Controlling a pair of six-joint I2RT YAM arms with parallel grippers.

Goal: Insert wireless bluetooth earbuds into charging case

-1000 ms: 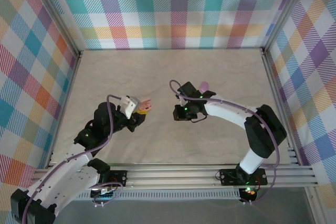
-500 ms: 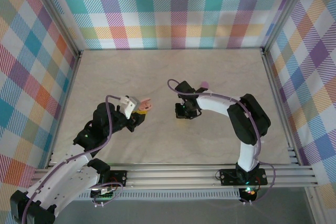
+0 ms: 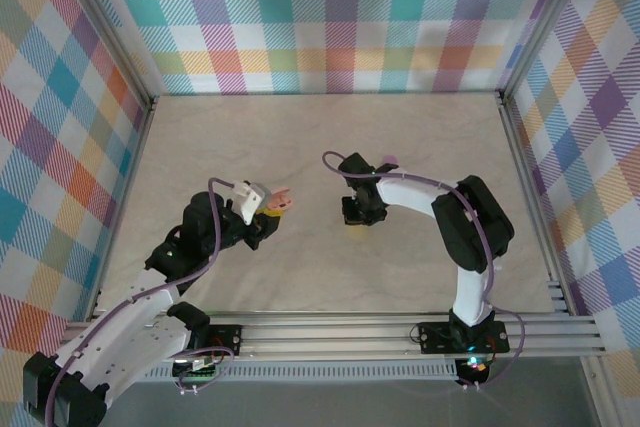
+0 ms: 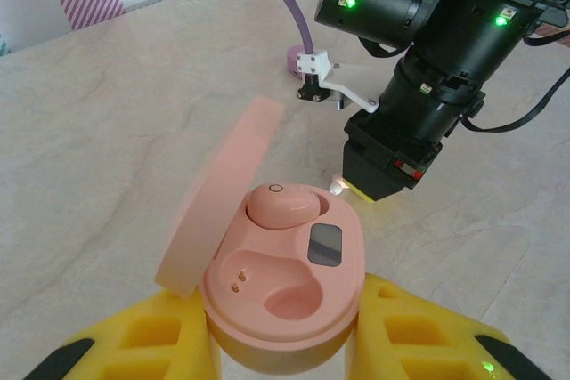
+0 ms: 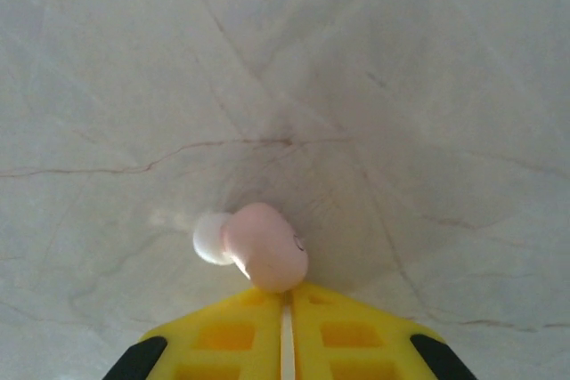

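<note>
marbled beige table [image 3: 250, 147] bears one purple case [image 3: 389, 161].

We see bright, even light on the pale table [image 3: 300, 127]; shadows fall soft and faint, and our right wrist view looks slightly blurred.

Pink earbud [image 4: 280, 206] seated in open salmon case [image 4: 283, 313], second earbud [image 5: 264, 253] in right end effector [image 5: 287, 298]

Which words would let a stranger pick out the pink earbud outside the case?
On the marble table, find the right gripper near the middle. A pink earbud is pinched in its yellow jaws. Unlike the other earbud seated in the pink case, its white tip shows.
</note>
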